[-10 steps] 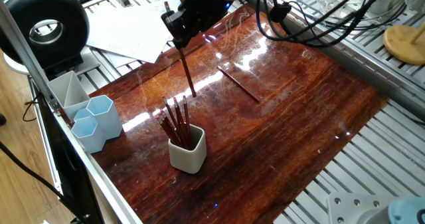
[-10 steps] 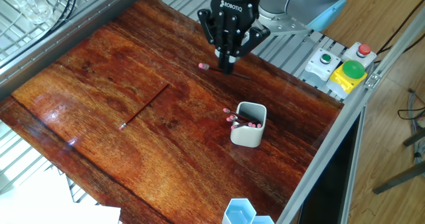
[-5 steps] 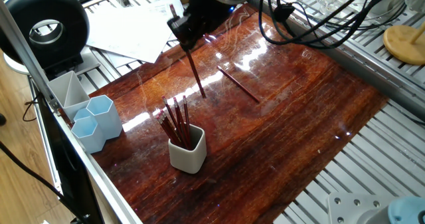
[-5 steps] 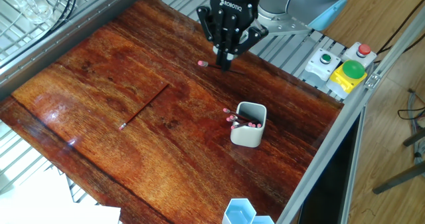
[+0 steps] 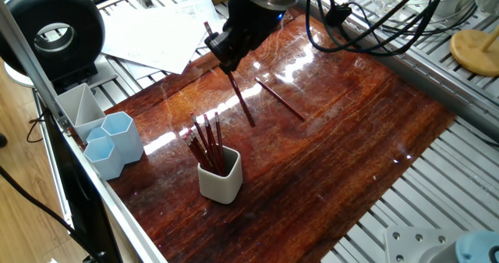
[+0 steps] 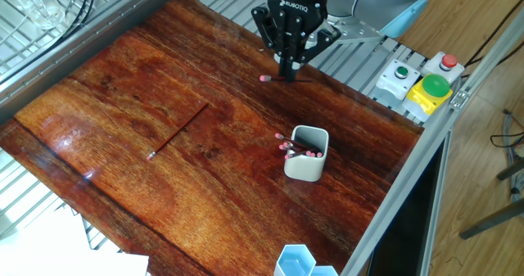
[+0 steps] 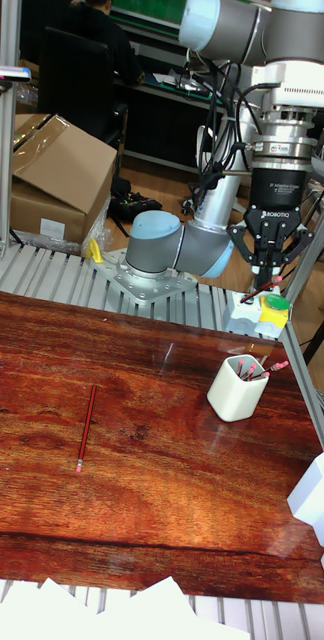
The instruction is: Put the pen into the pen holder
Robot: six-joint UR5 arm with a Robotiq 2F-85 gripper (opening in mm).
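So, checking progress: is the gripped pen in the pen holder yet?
Not yet. The gripper holds the pen in the air, apart from the pen holder.

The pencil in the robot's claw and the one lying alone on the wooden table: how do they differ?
The held pencil is gripped near its upper end by the gripper and hangs tilted above the table; the loose pencil lies flat on the wood, touched by nothing. The held one is closer to the pen holder, which already has several pencils in it; the loose one lies farther away. Both are slim, dark red pencils with a pink eraser end.
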